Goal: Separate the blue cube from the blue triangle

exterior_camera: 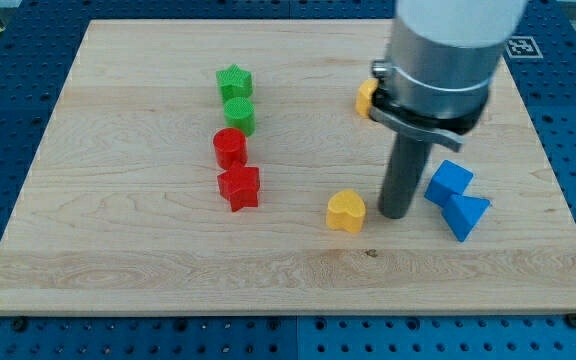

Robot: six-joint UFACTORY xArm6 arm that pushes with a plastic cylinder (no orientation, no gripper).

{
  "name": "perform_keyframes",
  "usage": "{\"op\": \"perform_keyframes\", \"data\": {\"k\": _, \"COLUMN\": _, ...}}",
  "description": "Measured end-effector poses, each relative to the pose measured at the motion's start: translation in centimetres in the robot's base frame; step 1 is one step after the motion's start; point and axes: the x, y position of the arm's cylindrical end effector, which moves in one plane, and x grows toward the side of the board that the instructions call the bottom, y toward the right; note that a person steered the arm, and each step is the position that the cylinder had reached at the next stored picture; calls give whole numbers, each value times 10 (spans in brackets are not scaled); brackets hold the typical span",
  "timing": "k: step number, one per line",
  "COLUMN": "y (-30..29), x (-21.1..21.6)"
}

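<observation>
The blue cube [450, 181] sits right of centre on the wooden board [118, 250], touching the blue triangle [465, 215] just below and to its right. My tip [396, 213] rests on the board just left of the two blue blocks, a small gap away from the cube, and right of the yellow heart block [346, 211].
A green star [234, 80] and a green cylinder [239, 116] stand in a column with a red cylinder [230, 148] and a red star [239, 187] left of centre. Another yellow block [366, 97] is partly hidden behind the arm's body [443, 60].
</observation>
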Motion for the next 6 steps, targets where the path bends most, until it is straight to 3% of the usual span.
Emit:
{"op": "perform_keyframes", "data": {"k": 2, "y": 93, "x": 0}}
{"op": "perform_keyframes", "data": {"k": 3, "y": 112, "x": 0}}
{"op": "perform_keyframes", "data": {"k": 6, "y": 71, "x": -30}}
